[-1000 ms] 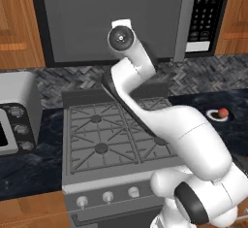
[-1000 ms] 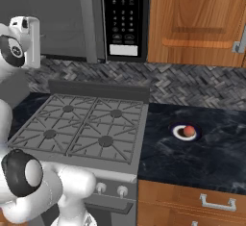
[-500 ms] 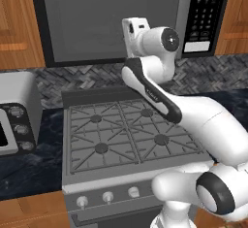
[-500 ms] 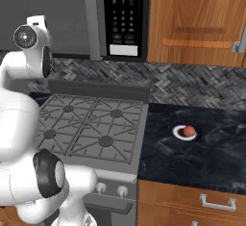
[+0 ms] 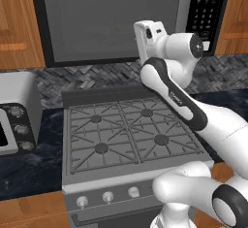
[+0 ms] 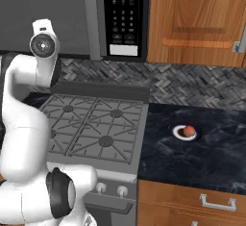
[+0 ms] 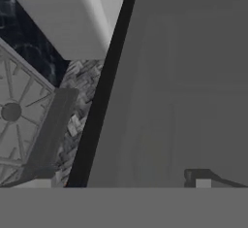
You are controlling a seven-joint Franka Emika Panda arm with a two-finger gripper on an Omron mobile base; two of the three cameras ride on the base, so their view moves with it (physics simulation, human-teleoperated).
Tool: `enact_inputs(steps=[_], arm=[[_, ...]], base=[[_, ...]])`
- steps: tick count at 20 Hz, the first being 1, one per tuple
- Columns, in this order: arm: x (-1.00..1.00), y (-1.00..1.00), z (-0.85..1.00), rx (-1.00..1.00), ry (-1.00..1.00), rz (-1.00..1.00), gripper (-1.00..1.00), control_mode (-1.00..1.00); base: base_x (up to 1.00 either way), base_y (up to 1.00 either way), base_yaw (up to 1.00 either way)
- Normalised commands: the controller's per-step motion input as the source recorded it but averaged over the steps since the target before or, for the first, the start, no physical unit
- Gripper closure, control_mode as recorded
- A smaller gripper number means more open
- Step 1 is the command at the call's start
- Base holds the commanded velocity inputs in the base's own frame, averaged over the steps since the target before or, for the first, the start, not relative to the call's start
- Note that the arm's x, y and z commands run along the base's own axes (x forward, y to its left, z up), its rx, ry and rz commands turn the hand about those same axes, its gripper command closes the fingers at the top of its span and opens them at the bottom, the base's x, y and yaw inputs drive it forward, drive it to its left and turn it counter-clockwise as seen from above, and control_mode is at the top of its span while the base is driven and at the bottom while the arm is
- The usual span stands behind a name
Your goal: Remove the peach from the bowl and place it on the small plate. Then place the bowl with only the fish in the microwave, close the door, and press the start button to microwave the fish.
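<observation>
The microwave (image 5: pixel 111 23) hangs over the range with its wide grey door (image 7: pixel 184 76) shut. Its black keypad panel (image 6: pixel 126 13) sits to the right of the door. My gripper (image 5: pixel 144 39) is raised in front of the door's right half. In the hand view my gripper (image 7: pixel 121 181) is open, its tips far apart with nothing between them, facing the door close up. The peach (image 6: pixel 189 131) rests on the small plate (image 6: pixel 178 132) on the dark counter right of the stove. The bowl and the fish are hidden.
A gas stove (image 5: pixel 126 135) lies below the arm. A white toaster oven (image 5: pixel 14 120) stands on the counter to its left. Wooden cabinets (image 6: pixel 197 23) flank the microwave. Dark counter (image 6: pixel 202 162) stretches around the plate.
The arm has swung rightwards across the microwave door, carrying the hand from the door's middle toward its right side. The door stays shut and the peach has not moved.
</observation>
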Motion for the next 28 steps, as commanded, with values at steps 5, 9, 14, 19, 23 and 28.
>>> enact_inputs(steps=[5, 9, 14, 19, 23, 28], arm=[[-0.94, -0.80, 0.34, 0.00, -0.10, 0.00, -1.00, -1.00], [-0.67, -0.99, 0.15, 0.05, -0.03, -0.01, -1.00, -1.00], [-0.32, -1.00, 0.02, 0.11, 0.00, -0.01, -1.00, -1.00], [-0.08, -1.00, 0.02, 0.12, -0.01, -0.01, -1.00, -1.00], [0.09, -0.78, 0.07, 0.13, -0.04, 0.00, -1.00, -1.00], [0.28, -0.47, -0.01, 0.10, 0.00, 0.00, -1.00, -1.00]], base=[[0.00, 0.00, 0.00], [0.00, 0.00, 0.00], [0.00, 0.00, 0.00], [0.00, 0.00, 0.00], [0.00, 0.00, 0.00], [0.00, 0.00, 0.00]])
